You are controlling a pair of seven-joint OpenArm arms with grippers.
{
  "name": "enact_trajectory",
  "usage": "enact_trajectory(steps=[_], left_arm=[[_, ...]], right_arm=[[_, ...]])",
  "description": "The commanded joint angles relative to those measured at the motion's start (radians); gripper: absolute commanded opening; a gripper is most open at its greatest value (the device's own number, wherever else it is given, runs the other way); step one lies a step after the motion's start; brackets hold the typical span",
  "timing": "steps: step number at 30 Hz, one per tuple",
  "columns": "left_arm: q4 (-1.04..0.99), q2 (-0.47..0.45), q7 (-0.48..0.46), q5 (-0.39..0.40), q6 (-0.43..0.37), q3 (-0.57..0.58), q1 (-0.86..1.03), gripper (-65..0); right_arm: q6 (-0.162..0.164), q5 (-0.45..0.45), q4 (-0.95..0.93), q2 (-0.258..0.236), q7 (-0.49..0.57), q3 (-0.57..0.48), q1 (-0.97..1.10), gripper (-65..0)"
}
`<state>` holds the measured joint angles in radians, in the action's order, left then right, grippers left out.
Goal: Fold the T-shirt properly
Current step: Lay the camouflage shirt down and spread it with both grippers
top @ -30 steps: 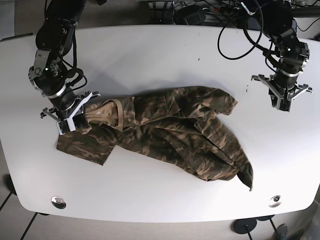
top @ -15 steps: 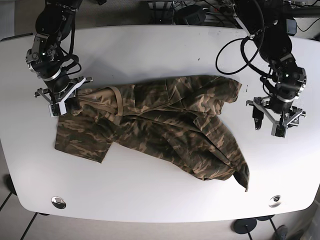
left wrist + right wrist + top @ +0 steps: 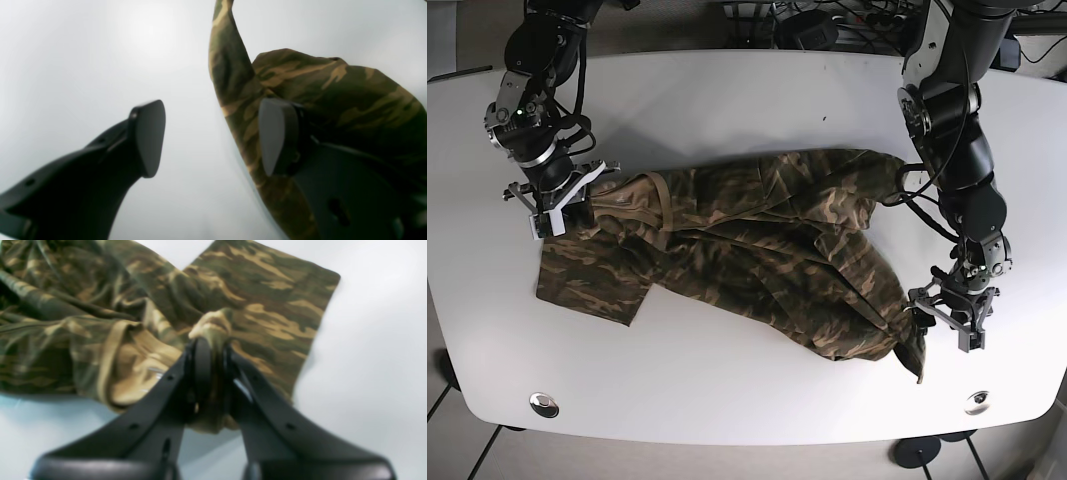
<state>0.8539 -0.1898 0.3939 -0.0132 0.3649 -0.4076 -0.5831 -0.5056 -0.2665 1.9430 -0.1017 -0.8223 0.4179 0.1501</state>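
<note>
Base view: right fingers (image 3: 555,213) pinch the T-shirt (image 3: 757,250); left fingers (image 3: 947,322) spread wide at its hem.

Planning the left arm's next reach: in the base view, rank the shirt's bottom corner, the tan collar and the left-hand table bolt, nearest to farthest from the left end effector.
1. Shirt's bottom corner, right beside the left end effector, low on the view's right.
2. Tan collar, across the shirt, toward the view's left.
3. Table bolt, at the table's bottom-left edge.
</note>
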Motion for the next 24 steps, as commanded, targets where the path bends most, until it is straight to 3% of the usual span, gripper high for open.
enact_trajectory(steps=[1,6,11,13,15,16,17,21,24], left_arm=[[-0.094,-0.015,-0.077,0.014,-0.028,0.003,-0.062,-23.5],[-0.362,-0.009,-0.194,0.014,-0.034,0.003,-0.145,-23.5],[-0.42,0.039,-0.217,0.011,-0.036,0.003,-0.159,-24.6],[-0.42,0.054,-0.218,0.008,-0.037,0.003,-0.156,-32.6],[-0.416,0.054,-0.218,0.008,-0.037,0.003,-0.154,-49.3],[-0.414,0.049,-0.218,0.011,-0.037,0.003,-0.154,-61.8],[-0.414,0.049,-0.218,0.012,-0.036,0.003,-0.154,-65.0],[-0.221,0.048,-0.191,0.017,-0.03,-0.004,-0.077,-65.0],[0.069,0.054,-0.075,0.017,-0.027,-0.004,0.028,-65.0]], right_arm=[[-0.003,-0.01,0.023,-0.013,0.024,0.008,-0.01,-62.8],[-0.003,-0.01,0.023,-0.013,0.024,0.031,-0.02,-62.8],[-0.003,-0.01,0.023,-0.017,0.024,0.031,-0.024,-62.8],[-0.003,-0.01,0.025,-0.017,0.024,0.031,-0.025,-62.8],[-0.003,-0.01,0.025,-0.016,0.024,0.031,-0.036,-62.8],[-0.003,-0.01,0.025,-0.016,0.024,0.032,-0.039,-62.8],[-0.003,-0.01,0.025,-0.017,0.024,0.032,-0.039,-62.8],[-0.003,-0.01,0.019,-0.014,0.024,0.091,-0.085,-62.8],[-0.038,-0.01,0.017,-0.025,0.016,0.103,-0.109,-62.8]])
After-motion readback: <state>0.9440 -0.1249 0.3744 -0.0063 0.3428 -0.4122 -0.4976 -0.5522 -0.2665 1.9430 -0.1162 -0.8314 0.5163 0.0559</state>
